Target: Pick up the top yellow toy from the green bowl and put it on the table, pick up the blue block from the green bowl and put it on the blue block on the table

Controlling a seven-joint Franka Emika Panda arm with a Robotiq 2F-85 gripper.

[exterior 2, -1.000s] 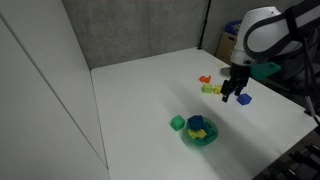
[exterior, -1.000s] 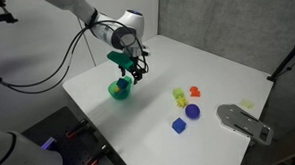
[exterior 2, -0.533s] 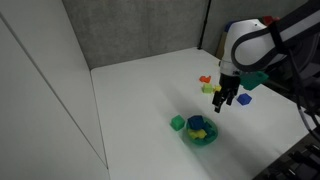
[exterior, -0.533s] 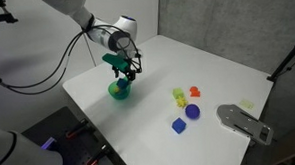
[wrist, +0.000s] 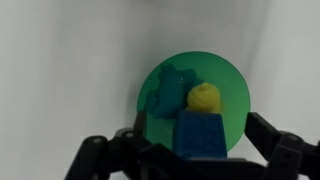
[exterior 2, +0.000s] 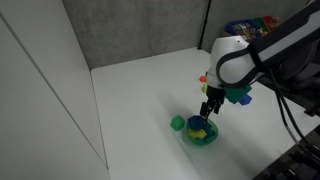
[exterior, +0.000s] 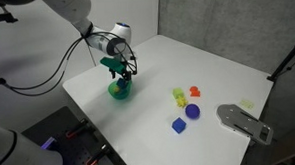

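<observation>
In the wrist view the bowl fills the middle of the frame. The yellow toy sits right of the bowl's centre, its rounded top facing the camera. It looks round from here, so its long axis cannot be told. The blue block lies just below it in the frame, at the bowl's lower edge, with its sides square to the picture. A teal piece lies in the upper left of the bowl, next to the toy.

The end effector hangs above the bowl, apart from the toys. It is spread wide. Its two dark fingers show at the lower left and lower right of the wrist view, with the blue block between them and the yellow toy a little above that line.

In both exterior views the bowl stands on the white bench. A green block sits just beside the bowl, on its left in an exterior view. A second blue block lies well apart, to the right in an exterior view.
</observation>
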